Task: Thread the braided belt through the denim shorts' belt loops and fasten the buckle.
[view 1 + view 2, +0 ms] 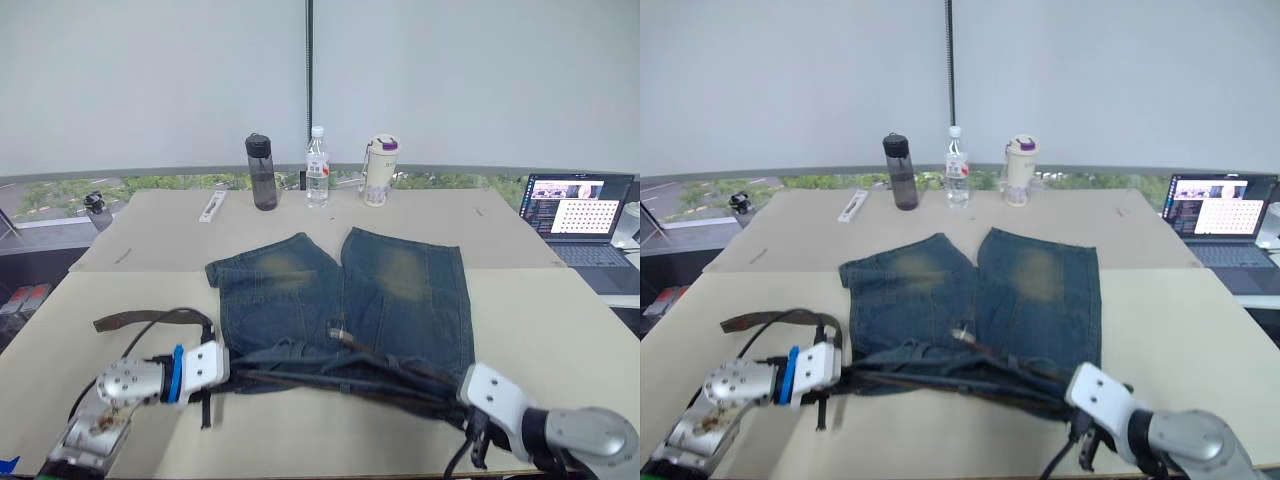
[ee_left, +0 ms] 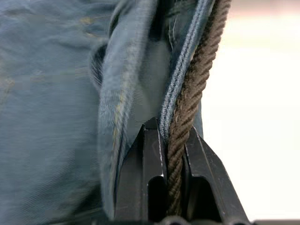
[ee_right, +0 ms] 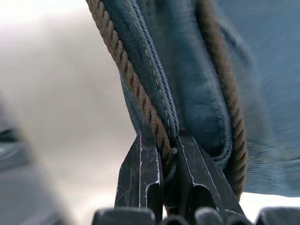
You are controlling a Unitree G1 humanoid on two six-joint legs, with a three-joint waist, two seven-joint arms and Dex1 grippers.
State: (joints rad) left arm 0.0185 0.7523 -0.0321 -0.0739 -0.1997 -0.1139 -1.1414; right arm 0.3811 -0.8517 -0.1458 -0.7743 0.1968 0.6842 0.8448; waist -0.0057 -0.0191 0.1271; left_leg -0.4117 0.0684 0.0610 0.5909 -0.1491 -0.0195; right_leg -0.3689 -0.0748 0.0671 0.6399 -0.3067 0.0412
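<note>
The denim shorts (image 1: 340, 295) lie flat on the table, legs pointing away and waistband toward me. The braided belt (image 1: 330, 378) runs along the bunched waistband, and its loose brown end (image 1: 130, 320) curls out to the left. A small silver-grey piece that looks like the buckle (image 1: 335, 331) sits near the fly. My left gripper (image 2: 172, 136) is shut on the belt together with a narrow denim strip (image 2: 180, 84) at the waistband's left end (image 1: 235, 372). My right gripper (image 3: 164, 140) is shut on belt and waistband fabric at the right end (image 1: 462, 395).
Along the far table edge stand a dark bottle (image 1: 262, 172), a clear water bottle (image 1: 317, 167) and a cream tumbler (image 1: 379, 171), with a white flat object (image 1: 211, 207) to their left. An open laptop (image 1: 575, 215) sits at the far right.
</note>
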